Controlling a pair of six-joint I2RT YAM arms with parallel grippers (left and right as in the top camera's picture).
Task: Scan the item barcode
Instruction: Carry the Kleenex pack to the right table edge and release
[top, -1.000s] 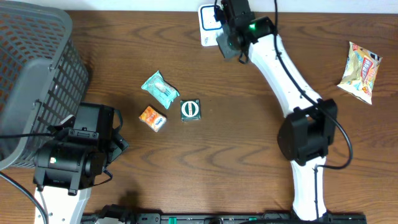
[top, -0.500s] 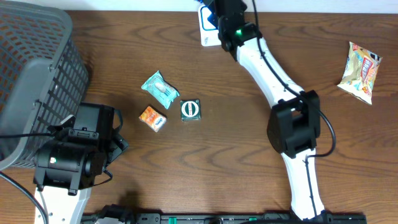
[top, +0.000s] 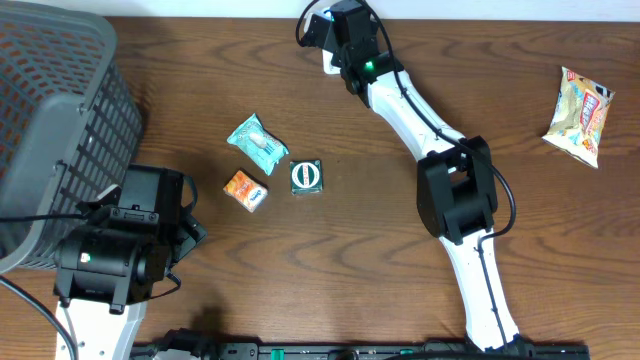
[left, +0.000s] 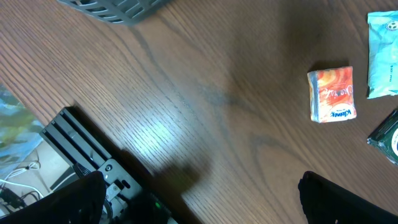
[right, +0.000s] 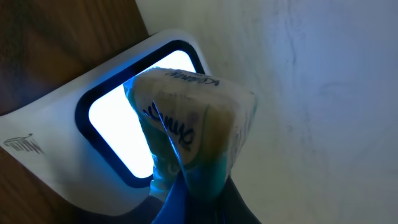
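The packet (right: 193, 124) is up at the scanner (right: 56, 168), at the far edge of the worktop (top: 300, 290). My right gripper (top: 318, 30) is closed on its lower end. In the right wrist view it sits just in front of the lit window (right: 112, 130), which glows blue-white behind it. The packet is tilted, with one creased face turned toward the glass. The side facing my camera carries only printed script. I cannot find the barcode from here, so I cannot tell whether it is square to the window.

I judge the task to be well along. The packet is picked up, carried across and presented. What is left is the read itself, and nothing in these views tells me whether the scanner has registered it. If it has not, I expect to turn the packet a little at the wrist until the code faces the light.

My left gripper (left: 199, 202) is wide open and holds nothing. It hangs well above bare wood at the near left, beside the basket (top: 40, 90). Three more things lie mid-worktop, well apart from the scanner: a teal pouch (top: 257, 139), a small orange box (top: 245, 190) and a green box (top: 306, 176). A snack bag (top: 578, 114) lies off at the far right. I cannot say from here whether any of them have been scanned.
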